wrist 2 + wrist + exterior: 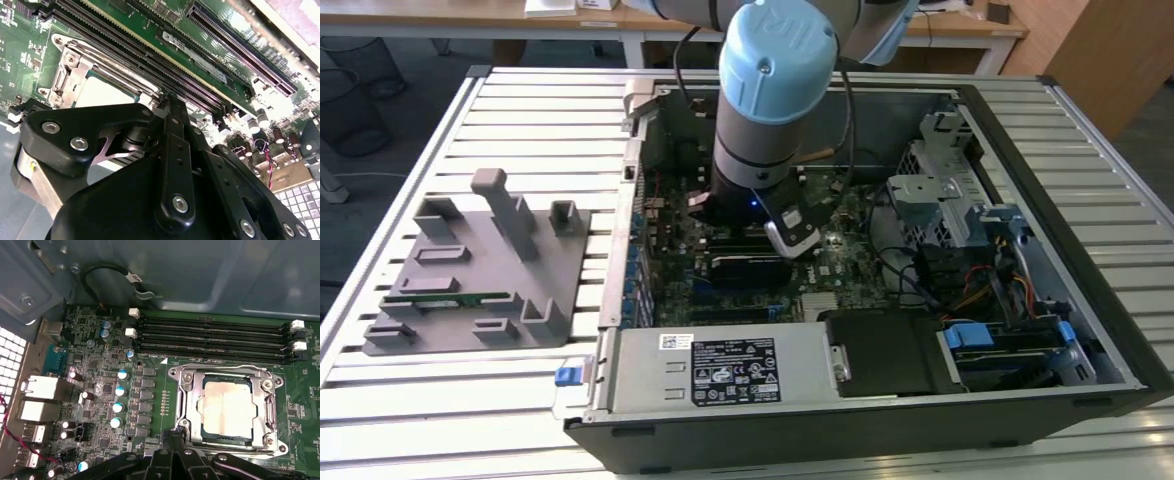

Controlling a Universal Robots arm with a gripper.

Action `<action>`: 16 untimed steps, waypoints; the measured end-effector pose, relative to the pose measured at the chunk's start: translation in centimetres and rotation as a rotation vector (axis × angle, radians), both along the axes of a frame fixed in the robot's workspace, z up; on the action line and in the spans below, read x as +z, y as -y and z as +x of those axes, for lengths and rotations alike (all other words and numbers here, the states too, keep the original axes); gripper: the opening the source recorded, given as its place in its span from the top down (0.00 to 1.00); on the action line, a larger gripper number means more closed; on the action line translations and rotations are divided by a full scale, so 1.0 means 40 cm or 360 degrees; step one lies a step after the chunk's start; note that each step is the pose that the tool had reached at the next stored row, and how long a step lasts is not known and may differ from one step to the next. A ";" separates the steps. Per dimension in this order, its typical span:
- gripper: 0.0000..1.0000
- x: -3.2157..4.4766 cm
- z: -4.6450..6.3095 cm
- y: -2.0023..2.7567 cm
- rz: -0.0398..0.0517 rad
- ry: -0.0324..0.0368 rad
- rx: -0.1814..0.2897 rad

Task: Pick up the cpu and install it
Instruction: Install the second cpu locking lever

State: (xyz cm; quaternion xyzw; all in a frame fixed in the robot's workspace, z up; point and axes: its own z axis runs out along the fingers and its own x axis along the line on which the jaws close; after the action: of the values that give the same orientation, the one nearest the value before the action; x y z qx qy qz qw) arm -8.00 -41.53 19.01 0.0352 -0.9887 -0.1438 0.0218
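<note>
The cpu [230, 407], a shiny silver square, lies flat inside the metal socket frame [182, 390] on the green motherboard. In the second wrist view the cpu [102, 92] shows as a pale patch within the same frame [67, 65]. My gripper [175, 436] hovers at the socket's edge, just beside the cpu, its black fingers drawn together with nothing between them. The second wrist view has the gripper [167, 97] tip close to the cpu's corner. In the exterior view the arm [767, 110] reaches down into the open computer case [1014, 150].
Black memory slots [210, 337] run alongside the socket, with capacitors [120, 390] and rear ports [42, 387] nearby. Outside the case, a grey fixture block [474, 265] holds a green memory stick [447, 298]. A power supply [720, 365] and drive cage [941, 205] crowd the case.
</note>
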 end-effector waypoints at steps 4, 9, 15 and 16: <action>0.89 -0.003 -0.006 0.000 0.0001 -0.0001 0.0000; 0.89 0.003 -0.008 0.000 0.0003 0.0000 0.0000; 0.89 0.041 -0.008 0.000 0.0002 0.0000 0.0000; 0.89 0.049 -0.008 0.000 0.0002 0.0000 0.0000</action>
State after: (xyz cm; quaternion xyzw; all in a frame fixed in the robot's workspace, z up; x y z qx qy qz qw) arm -8.32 -41.54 20.96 0.0352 -0.9886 -0.1445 0.0219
